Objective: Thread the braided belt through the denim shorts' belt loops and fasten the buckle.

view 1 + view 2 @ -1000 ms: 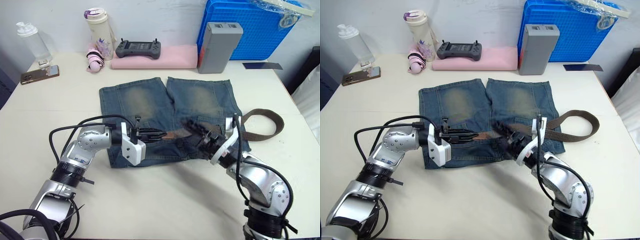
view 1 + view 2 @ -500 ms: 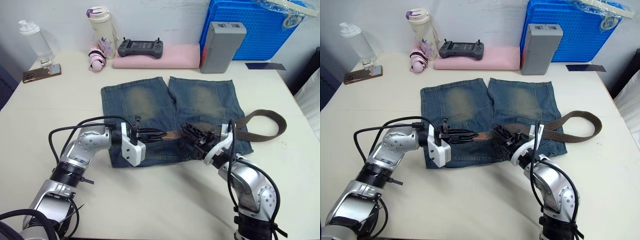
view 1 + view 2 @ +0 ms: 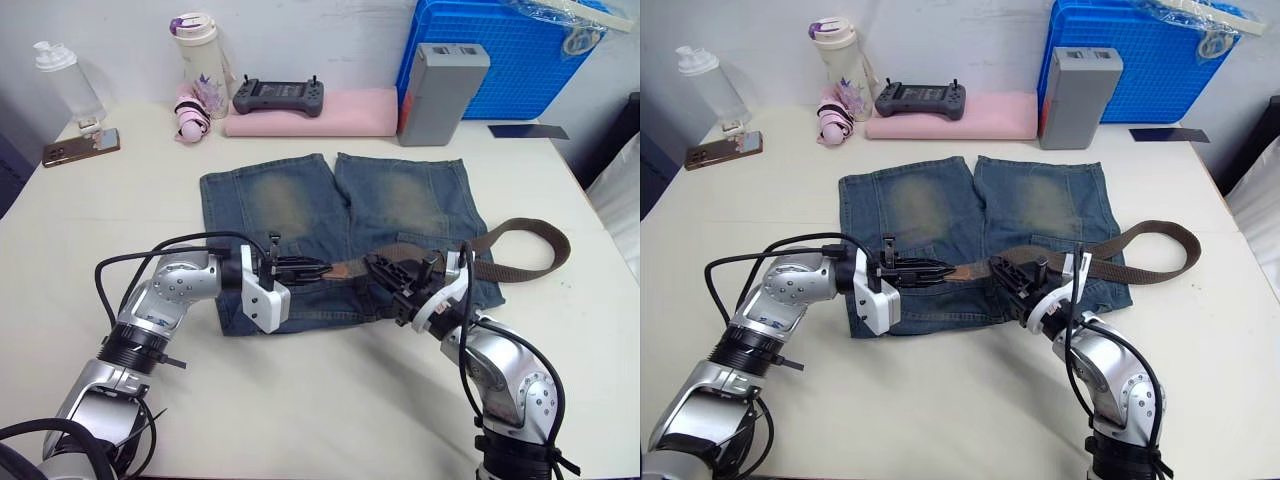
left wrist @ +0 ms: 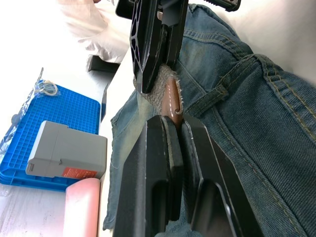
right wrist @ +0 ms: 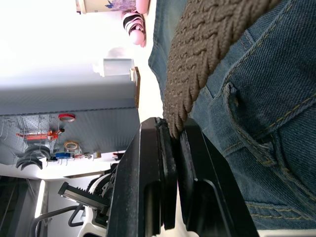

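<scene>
The denim shorts (image 3: 300, 200) lie flat mid-table, waistband toward me. The braided belt (image 3: 530, 235) runs along the waistband and curls into a loop off the shorts' right side. My left gripper (image 3: 315, 268) is shut on the belt's brown leather tip (image 4: 172, 96) over the waistband's middle. Just to its right, my right gripper (image 3: 385, 272) is shut on the braided belt (image 5: 207, 44); the two grippers nearly meet. A belt loop (image 5: 247, 133) lies beside the right fingers, another belt loop (image 4: 232, 84) beside the left ones. The buckle is out of view.
Along the table's back stand a blue crate (image 3: 500, 50), a grey box (image 3: 440, 90), a pink pad (image 3: 340, 110) bearing a black controller (image 3: 278, 96), a flowered bottle (image 3: 200, 60), a clear bottle (image 3: 65, 80) and a phone (image 3: 80, 147). Bare tabletop lies in front.
My right gripper, open a second ago, has shifted left toward the left gripper and shut on the belt. The left gripper keeps its hold on the tip.
</scene>
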You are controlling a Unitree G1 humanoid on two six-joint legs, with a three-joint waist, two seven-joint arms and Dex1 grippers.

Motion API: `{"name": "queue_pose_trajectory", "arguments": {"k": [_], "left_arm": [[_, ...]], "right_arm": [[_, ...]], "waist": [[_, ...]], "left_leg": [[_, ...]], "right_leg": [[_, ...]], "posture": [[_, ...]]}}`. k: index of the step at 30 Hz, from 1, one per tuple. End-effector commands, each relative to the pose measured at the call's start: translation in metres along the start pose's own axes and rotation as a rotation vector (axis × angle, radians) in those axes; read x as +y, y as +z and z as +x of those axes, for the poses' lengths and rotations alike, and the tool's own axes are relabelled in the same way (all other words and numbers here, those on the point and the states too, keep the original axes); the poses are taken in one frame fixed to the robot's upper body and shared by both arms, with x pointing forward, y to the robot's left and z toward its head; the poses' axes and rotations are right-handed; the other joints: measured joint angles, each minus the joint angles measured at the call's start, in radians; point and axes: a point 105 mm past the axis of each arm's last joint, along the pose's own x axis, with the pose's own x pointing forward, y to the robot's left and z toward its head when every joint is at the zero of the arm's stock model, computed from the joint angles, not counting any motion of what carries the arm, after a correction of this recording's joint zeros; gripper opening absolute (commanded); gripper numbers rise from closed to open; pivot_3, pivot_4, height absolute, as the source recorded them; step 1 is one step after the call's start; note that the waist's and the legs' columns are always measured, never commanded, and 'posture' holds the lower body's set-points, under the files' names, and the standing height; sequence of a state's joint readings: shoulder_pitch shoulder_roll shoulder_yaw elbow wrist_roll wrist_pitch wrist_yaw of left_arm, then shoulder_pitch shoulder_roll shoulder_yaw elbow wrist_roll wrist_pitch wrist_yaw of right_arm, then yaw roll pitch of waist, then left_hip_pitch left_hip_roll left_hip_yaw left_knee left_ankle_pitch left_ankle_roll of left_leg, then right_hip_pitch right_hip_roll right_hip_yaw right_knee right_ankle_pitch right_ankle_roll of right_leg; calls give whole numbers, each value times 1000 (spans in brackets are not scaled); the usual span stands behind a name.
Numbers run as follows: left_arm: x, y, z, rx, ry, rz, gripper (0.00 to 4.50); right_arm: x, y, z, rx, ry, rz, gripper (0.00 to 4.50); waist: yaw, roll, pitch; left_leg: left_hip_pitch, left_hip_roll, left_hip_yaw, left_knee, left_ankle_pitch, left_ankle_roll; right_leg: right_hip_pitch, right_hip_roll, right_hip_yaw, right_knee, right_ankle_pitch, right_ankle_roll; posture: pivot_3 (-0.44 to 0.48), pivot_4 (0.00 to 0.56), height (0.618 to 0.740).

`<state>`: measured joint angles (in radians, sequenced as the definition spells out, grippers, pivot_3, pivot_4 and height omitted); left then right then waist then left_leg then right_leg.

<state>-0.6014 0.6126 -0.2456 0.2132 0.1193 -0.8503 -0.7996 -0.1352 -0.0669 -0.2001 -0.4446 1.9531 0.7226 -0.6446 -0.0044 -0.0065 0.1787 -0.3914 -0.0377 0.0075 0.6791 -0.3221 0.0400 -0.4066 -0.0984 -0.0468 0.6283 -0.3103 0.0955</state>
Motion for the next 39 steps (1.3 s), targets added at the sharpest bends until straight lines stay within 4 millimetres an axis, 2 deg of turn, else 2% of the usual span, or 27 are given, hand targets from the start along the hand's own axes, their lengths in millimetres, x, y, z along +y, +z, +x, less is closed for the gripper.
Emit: {"name": "queue_pose_trajectory", "arguments": {"k": [1, 2, 6, 7, 13, 14, 15, 20, 21, 25, 30, 32, 35, 39], "left_arm": [[6, 3, -6, -2, 28, 12, 0], [5, 3, -6, -2, 28, 12, 0], [6, 2, -6, 1, 28, 11, 0], [5, 2, -6, 2, 27, 12, 0], [5, 3, -6, -1, 24, 11, 0], [5, 3, -7, -2, 24, 10, 0], [5, 4, -7, -3, 24, 10, 0], [5, 4, -7, 0, 24, 6, 0], [5, 3, -7, 0, 24, 4, 0], [4, 3, -6, 5, 20, -6, 0], [-1, -1, -8, 13, 43, -260, 2182], [-4, -8, -18, 24, 93, -565, 3037], [-13, -8, -33, 18, 100, -858, 3037], [-18, -9, -49, 28, 141, -1043, 3037]], "right_arm": [[11, 8, -3, -22, 48, -22, 846], [12, 8, -3, -22, 48, -25, 1090], [8, 13, -4, -35, 26, -26, 3155], [7, 14, -5, -40, 21, -25, 3511], [3, 23, -7, -67, 8, -19, 3511], [1, 25, -7, -79, 1, -9, 2963], [0, 28, -8, -89, -3, 0, 2758], [2, 26, -7, -88, 16, 9, 248], [3, 25, -7, -86, 19, 9, 55], [5, 22, -5, -78, 31, 17, 55], [9, 27, -8, -98, 52, -4, 0], [9, 42, -18, -175, 53, -57, 0], [9, 54, -28, -251, 53, -122, 0], [4, 64, -38, -341, 20, -222, 0]], "waist": [[0, 0, 0], [0, 0, 0], [0, 0, 0], [0, 0, 0], [1, 0, 0], [1, 0, 0], [1, 0, 0], [0, 0, 0], [0, 0, 0], [0, 0, 0], [-1, 0, 0], [-1, 0, 0], [-1, 0, 0], [-1, 1, 0]], "left_leg": [[0, 0, 0, 0, 0, 0], [0, 0, 0, 0, 0, 0], [0, 0, 0, 0, 0, 0], [0, 0, 0, 0, 0, 0], [0, 0, 0, 0, 0, 0], [0, 0, 0, 0, 0, 0], [0, 0, 1, 0, 0, 0], [0, 0, 1, 0, 0, 0], [0, 0, 1, 0, 0, 0], [0, 0, 1, 0, 0, 0], [0, 0, 1, 0, 0, 0], [0, 0, 1, 0, 0, 0], [0, 1, 0, 0, 0, 0], [0, 1, 0, -1, 0, 0]], "right_leg": [[0, 0, 0, 0, 0, 0], [0, 0, 0, 0, 0, 0], [0, 0, 0, 0, 0, 0], [0, 0, 0, 0, 0, 0], [0, 0, 0, 0, 0, 0], [0, 0, 0, 0, 0, 0], [0, 0, 0, 0, 0, 0], [0, 0, 0, 0, 0, 0], [0, 0, 0, 0, 0, 0], [0, 0, 0, 0, 0, 0], [-1, 0, 1, 0, 0, 0], [-1, 0, 1, 0, 0, 0], [0, 0, 1, 0, 0, 0], [0, 0, 1, 0, 0, -1]], "posture": [[0, 150, 725], [0, 150, 725], [0, 150, 725], [0, 150, 725], [0, 150, 725], [0, 150, 725], [0, 150, 725], [0, 150, 725], [0, 150, 725], [0, 150, 725], [0, 150, 725], [0, 150, 725], [0, 150, 725], [0, 150, 725]]}}
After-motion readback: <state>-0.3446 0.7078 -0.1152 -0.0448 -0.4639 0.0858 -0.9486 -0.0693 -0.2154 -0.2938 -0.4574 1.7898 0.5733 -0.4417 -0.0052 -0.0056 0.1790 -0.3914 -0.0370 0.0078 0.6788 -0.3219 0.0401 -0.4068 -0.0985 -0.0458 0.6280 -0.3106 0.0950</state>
